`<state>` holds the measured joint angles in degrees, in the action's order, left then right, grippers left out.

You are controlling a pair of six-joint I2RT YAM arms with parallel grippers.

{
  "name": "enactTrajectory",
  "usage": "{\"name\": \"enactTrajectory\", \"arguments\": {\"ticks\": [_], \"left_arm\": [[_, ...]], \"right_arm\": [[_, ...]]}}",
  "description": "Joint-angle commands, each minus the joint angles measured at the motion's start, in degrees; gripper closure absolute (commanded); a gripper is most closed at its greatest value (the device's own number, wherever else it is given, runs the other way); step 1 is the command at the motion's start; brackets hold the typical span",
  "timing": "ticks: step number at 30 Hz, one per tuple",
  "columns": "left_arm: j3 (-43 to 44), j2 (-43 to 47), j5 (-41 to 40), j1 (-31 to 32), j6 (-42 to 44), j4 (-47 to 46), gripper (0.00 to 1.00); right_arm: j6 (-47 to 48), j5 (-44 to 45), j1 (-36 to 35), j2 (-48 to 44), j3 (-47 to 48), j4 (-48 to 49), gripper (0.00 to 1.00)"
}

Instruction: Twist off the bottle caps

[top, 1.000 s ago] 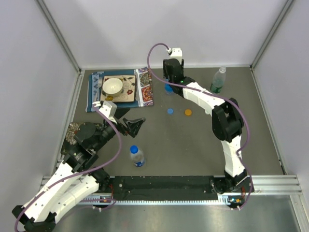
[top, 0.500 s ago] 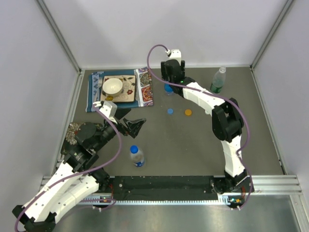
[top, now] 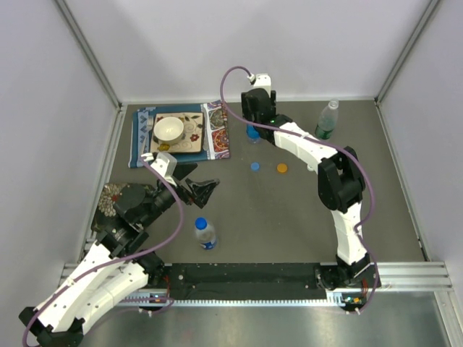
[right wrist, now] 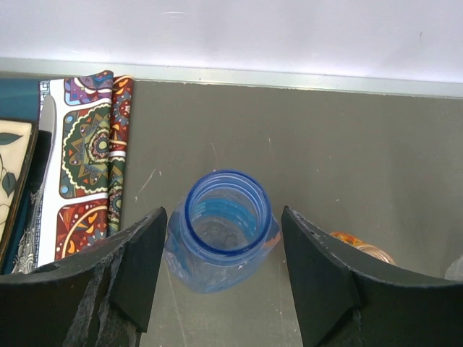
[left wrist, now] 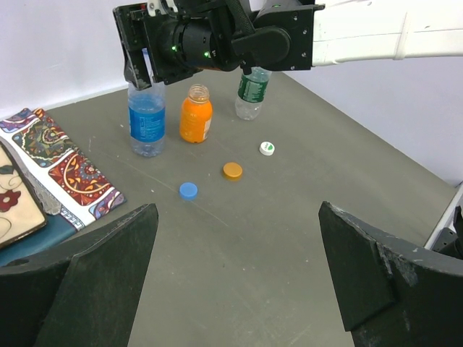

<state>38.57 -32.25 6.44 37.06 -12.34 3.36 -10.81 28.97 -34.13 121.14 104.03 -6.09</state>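
Leaves one cap on, judging by the layout: the blue cap (top: 201, 223) atop the capped bottle (top: 207, 237), upright on the bench (top: 275, 231), long axis vertical. Lies just beside the left fingers (top: 202, 189) on their near side, toward the arm bases and behind their pointing direction. Stands well apart from the right fingers (right wrist: 101, 282), off at the far edge. Makes the left arm plainly the nearer one, though probably only after swinging back toward its own base.

Left fingers spread to their widest, grasping nothing. Right fingers parted, straddling the neck of the open blue-labelled bottle (right wrist: 224, 217), mouth bare, with a sliver of bench beside one finger. Released rather than clamped, as far as can be seen.

From the left wrist: no sight of the capped bottle, only the far group. There, the open bottle, the orange bottle (left wrist: 195, 114) just beside it with mouth bare, and the greenish bottle (left wrist: 252, 87), top hidden behind the right arm. Nearer, three caps lying loose: loose blue cap (left wrist: 188, 190), orange cap (left wrist: 232, 170), white cap (left wrist: 267, 148).

From above: no white cap to be made out, but the only look at the bottle left to do. From the right wrist: straight down the open mouth, patterned mat (right wrist: 87, 144) to one side.
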Motion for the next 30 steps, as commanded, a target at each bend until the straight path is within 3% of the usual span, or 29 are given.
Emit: {"name": "enactTrajectory", "arguments": {"ticks": [1,9,23,30], "left_arm": [[-0.51,0.87,0.68,-0.06,-0.76,-2.91,0.02],[-0.68,1.40,0.86,-0.06,-0.84,-2.91,0.02],[-1.04,1.93,0.95,-0.06,-1.11,-2.65,0.01],[-1.13,1.93,1.12,-0.06,-1.46,-2.74,0.02]], "right_arm": [[-0.71,-0.58,-0.85,-2.58,2.50,0.20,0.34],[-0.53,-0.23,-1.29,-2.93,2.58,-0.33,0.26],[-0.71,-0.05,-1.73,-3.28,2.41,-0.94,0.25],[-0.53,-0.23,-1.73,-3.10,2.14,-0.94,0.34]]}}
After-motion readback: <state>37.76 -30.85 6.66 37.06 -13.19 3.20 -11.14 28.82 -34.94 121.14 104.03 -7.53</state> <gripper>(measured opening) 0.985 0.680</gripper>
